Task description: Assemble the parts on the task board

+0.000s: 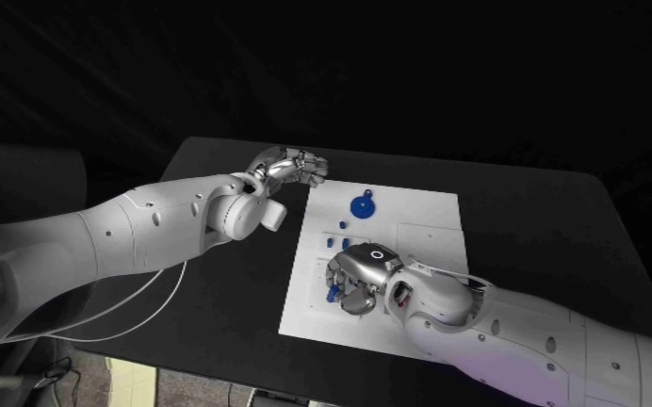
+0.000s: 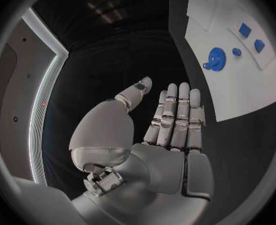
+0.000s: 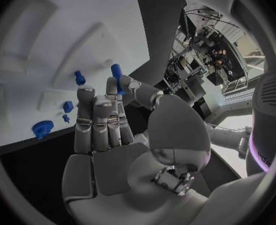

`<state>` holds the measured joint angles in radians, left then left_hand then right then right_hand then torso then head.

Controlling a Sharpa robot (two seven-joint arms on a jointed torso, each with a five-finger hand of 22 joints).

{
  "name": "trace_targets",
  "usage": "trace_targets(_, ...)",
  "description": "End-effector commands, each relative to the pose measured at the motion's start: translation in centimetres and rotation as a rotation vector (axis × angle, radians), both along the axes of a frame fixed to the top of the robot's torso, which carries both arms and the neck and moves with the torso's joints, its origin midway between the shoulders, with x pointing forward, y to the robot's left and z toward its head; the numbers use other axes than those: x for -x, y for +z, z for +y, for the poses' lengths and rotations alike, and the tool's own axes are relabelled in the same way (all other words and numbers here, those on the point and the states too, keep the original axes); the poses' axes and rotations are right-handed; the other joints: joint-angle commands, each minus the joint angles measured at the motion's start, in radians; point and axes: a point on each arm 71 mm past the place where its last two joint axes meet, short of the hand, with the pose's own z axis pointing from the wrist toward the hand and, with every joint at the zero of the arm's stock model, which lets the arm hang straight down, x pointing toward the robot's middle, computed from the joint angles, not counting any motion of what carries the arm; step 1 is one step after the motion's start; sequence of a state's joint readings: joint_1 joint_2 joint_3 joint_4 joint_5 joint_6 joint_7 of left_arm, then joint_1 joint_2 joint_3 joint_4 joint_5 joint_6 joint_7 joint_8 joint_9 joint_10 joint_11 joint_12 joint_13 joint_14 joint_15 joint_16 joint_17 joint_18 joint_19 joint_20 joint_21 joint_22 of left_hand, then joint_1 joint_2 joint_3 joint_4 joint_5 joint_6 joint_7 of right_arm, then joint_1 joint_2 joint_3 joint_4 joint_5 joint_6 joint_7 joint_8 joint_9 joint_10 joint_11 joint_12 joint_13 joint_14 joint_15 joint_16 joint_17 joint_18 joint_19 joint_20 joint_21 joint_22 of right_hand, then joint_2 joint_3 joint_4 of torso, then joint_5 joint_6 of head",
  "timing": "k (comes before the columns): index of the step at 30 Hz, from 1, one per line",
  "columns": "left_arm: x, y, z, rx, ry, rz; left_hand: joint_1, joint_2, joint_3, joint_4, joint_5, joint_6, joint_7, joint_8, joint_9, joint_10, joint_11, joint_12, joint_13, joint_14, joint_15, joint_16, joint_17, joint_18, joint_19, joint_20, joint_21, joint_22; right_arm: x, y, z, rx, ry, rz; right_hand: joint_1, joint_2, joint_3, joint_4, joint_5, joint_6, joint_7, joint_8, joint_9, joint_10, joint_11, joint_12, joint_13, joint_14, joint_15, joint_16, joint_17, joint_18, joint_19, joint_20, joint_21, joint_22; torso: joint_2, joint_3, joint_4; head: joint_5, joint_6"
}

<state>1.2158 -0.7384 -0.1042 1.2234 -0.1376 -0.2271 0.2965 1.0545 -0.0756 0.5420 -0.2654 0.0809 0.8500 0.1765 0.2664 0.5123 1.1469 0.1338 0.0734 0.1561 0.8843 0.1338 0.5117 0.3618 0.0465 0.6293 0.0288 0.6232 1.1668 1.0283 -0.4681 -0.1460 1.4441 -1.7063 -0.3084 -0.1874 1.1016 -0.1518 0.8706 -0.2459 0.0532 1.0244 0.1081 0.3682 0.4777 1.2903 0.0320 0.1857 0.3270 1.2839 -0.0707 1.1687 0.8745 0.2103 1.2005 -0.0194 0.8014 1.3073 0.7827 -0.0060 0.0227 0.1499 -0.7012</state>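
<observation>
Right hand (image 1: 360, 278) over near end of task board (image 1: 421, 237), thumb and finger pinching blue part (image 3: 116, 71). Left hand (image 1: 288, 168) off board's far-left corner, fingers (image 2: 175, 116) straight, holding nothing. Blue gear (image 1: 362, 206) on board.

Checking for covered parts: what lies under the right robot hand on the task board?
Under the right robot hand, small blue parts peek out on the task board; anything beneath its palm is covered.

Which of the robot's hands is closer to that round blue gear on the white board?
The left hand. It hovers off the task board's edge, just beside the blue gear. The right hand is over the board's near end, farther away.
</observation>
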Motion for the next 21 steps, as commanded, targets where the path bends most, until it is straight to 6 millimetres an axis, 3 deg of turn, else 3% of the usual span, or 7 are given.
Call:
trace_targets(1, 0.00, 0.13, -0.29, 0.007, -0.012, -0.006, -0.002, -0.004, 0.001, 0.004, 0.000, -0.009, 0.000, 0.003, -0.001, 0.005, 0.005, -0.003, -0.002, 0.005, 0.001, -0.004, 0.001, 0.020, 0.004, 0.005, -0.005, 0.002, 0.06, -0.28, 0.08, 0.027, 0.019, -0.013, -0.003, 0.008, 0.002, -0.007, -0.002, 0.006, -0.001, 0.003, 0.008, 0.007, 0.002, 0.005, 0.002, 0.001, -0.007, 0.000, 0.000, 0.051, 0.006, 0.000, 0.005, 0.018, 0.000, 0.0006, 0.0004, 0.001, -0.001)
trace_targets(21, -0.11, 0.09, -0.32, 0.006, -0.012, -0.007, -0.003, -0.004, 0.000, 0.006, -0.001, -0.010, 0.000, 0.003, -0.002, 0.005, 0.005, -0.004, -0.002, 0.005, 0.001, -0.005, 0.003, 0.020, 0.004, 0.006, -0.005, 0.002, -0.10, -0.51, -0.45, 0.029, -0.001, -0.033, -0.005, 0.010, 0.002, -0.010, -0.003, 0.006, -0.001, 0.002, 0.008, 0.007, 0.002, 0.005, 0.002, 0.002, -0.007, 0.000, -0.001, 0.051, 0.006, 0.000, 0.005, 0.018, 0.000, -0.0006, -0.0001, 0.003, -0.007)
